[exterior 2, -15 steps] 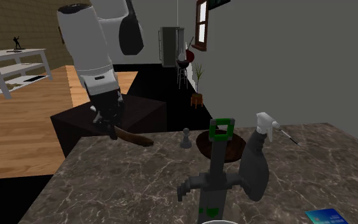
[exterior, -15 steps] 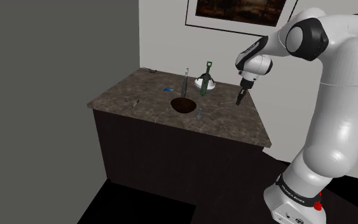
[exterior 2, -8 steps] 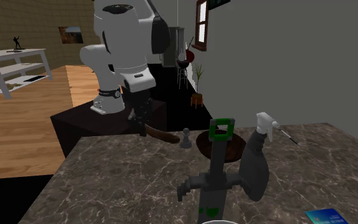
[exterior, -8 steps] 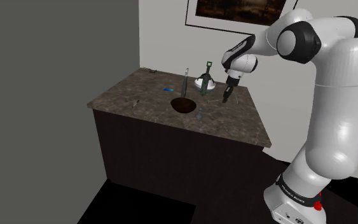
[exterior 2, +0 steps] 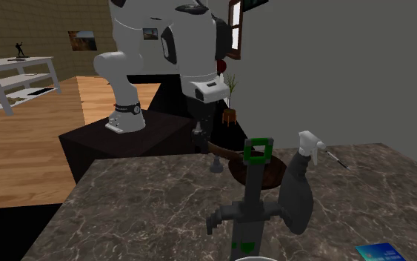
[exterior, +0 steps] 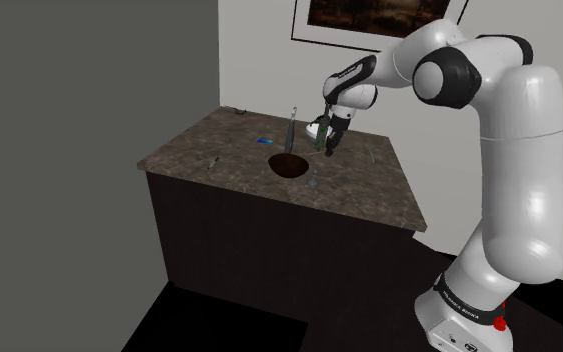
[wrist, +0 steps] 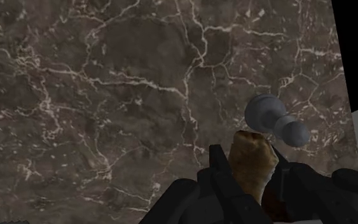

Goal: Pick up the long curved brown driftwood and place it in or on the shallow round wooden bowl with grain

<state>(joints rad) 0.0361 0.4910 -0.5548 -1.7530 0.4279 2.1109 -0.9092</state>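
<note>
The white arm (exterior: pixel 509 150) reaches out over the dark stone counter (exterior: pixel 369 195). The jaws are closed tight on the brown driftwood (wrist: pixel 252 167). In the wrist view the two black fingers (wrist: pixel 220 170) press on the wood from both sides, and its light brown end sticks out past them.

The driftwood is up in the air above the counter. A small grey pawn (wrist: pixel 274 121) stands on the counter just past the tip of the wood.

In the shoulder view the jaws hang at 2 o'clock from the round dark brown bowl (exterior: pixel 289 166). The bowl sits on the counter, and the pawn is near it at 5 o'clock. In the second exterior view the wood pokes out of the jaws toward 3 o'clock, where the bowl is. I cannot tell if its tip is over the rim.

Close to that camera stand a grey tool with a green top (exterior 2: pixel 247 200) and a grey spray bottle (exterior 2: pixel 298 194). A blue card (exterior 2: pixel 381 252) lies at 5 o'clock from the bottle.
</note>
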